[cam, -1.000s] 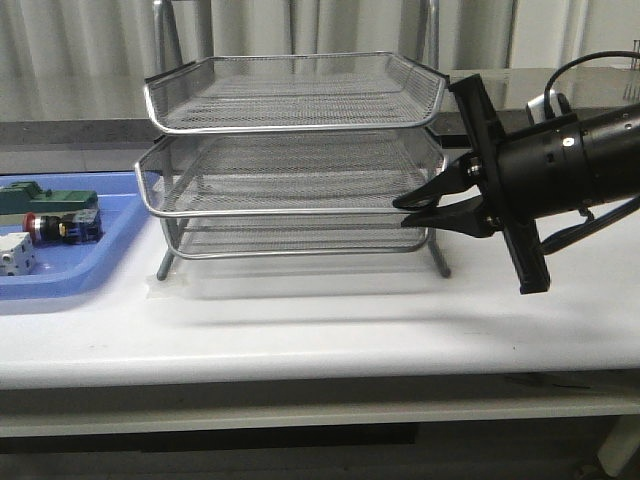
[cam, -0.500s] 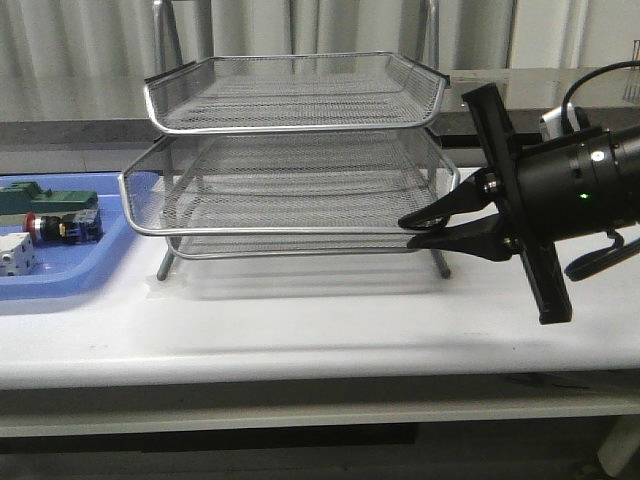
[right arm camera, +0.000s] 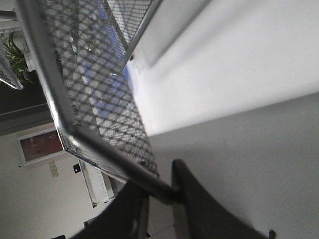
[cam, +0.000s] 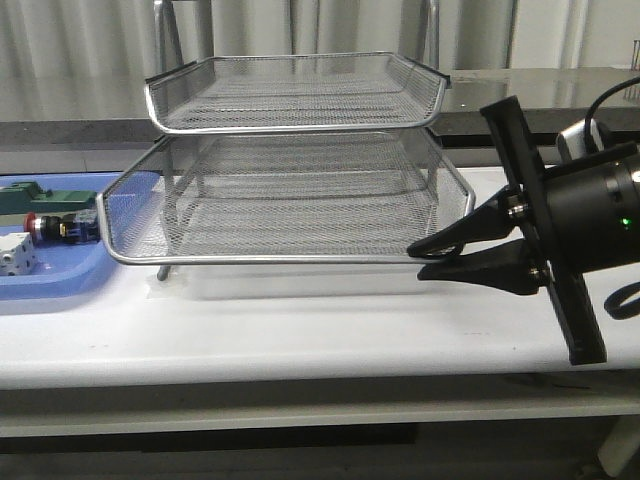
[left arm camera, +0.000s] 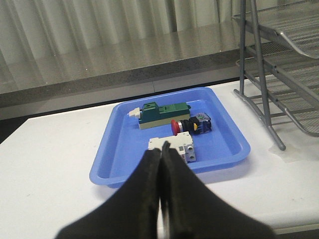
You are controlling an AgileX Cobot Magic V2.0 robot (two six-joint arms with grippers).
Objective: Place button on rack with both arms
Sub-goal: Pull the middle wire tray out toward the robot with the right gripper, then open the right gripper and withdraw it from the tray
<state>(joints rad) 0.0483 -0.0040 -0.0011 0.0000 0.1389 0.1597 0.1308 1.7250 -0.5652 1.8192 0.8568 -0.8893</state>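
Right black two-fingered gripper (cam: 425, 259) clamps the near right rim of the silver wire-mesh rack (cam: 290, 160), apparently drawing its middle tray out. Left gripper (left arm camera: 160, 154), clenched empty, faces the red-headed button (left arm camera: 189, 125), far left in the blue plastic tray (left arm camera: 224, 154).

- The rack (cam: 290, 130) is silver metal: fine wire mesh with smooth, shiny round rims and legs.
- The tray (left arm camera: 122, 159) looks like smooth blue plastic with a soft gloss.
- The button (left arm camera: 191, 125) has a glossy red head and a dark body.
- The table (cam: 300, 330) is smooth, matt white.
- The right gripper (cam: 430, 262) has black, slightly glossy fingers; the left gripper (left arm camera: 160, 157) looks matt black.
- The curtain (left arm camera: 99, 25) behind hangs in pale cloth folds.
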